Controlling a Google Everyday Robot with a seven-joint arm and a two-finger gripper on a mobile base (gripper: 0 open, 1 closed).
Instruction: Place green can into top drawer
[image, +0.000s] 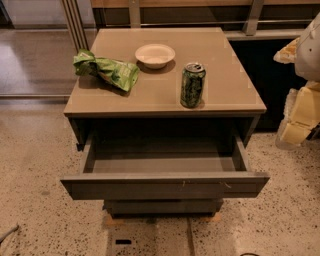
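The green can (192, 85) stands upright on the tan cabinet top (165, 95), near its front right. It is dark green and patterned, with a silver top and pull tab. The top drawer (165, 185) is pulled out wide below it, and its grey inside is empty. My gripper (298, 120) hangs at the far right edge of the view, beside the cabinet's right side. It is well apart from the can and holds nothing that I can see.
A light green snack bag (107, 70) lies at the left of the cabinet top. A white bowl (155, 55) sits at the back middle. A narrower lower drawer front (162, 206) shows under the open drawer. Speckled floor surrounds the cabinet.
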